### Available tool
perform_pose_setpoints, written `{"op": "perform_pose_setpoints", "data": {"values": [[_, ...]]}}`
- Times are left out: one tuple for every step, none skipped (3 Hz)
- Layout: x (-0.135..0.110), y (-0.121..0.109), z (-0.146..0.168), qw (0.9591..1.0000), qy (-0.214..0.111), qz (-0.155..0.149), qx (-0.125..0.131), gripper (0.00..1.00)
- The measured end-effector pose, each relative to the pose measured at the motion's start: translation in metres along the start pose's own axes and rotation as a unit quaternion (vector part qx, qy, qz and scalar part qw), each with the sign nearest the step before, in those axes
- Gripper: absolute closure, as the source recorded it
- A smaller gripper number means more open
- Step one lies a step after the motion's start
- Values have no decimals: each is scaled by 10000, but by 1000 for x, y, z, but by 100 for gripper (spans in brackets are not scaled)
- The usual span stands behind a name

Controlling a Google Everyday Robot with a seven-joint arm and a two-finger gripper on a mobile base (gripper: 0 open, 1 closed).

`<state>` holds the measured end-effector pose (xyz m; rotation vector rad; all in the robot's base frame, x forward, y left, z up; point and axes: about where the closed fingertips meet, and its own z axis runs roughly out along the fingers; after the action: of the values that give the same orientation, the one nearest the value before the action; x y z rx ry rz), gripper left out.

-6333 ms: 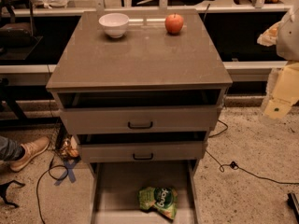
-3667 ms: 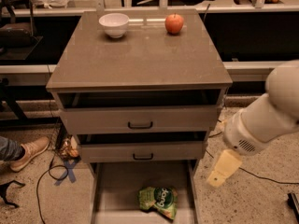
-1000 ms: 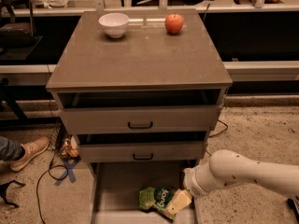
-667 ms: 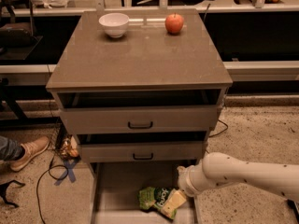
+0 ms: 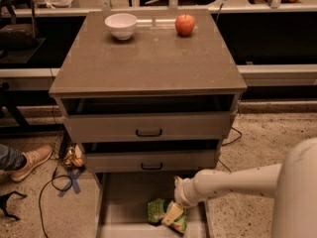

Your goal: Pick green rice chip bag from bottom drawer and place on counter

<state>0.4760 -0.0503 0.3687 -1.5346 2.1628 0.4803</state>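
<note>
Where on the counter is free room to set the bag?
The counter is bare across its front and middle, up to the white bowl and the apple; that back strip is busiest, with a narrower gap between them. The gripper is down at the green rice chip bag in the bottom drawer.

the white arm reaches in from the view's lower right, stretched leftward. its wrist bends down, and the pale gripper hangs at the bottom centre, pointing downward.
</note>
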Motion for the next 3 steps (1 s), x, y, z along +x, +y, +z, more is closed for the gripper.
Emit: {"op": "perform_pose_setpoints", "data": {"values": [[5,-12,50,9995,177,-243,4,0],[1,-6,62,9991,222,-335,-101,0],[2,-7,61,9992,219,-323,-92,0]]}}
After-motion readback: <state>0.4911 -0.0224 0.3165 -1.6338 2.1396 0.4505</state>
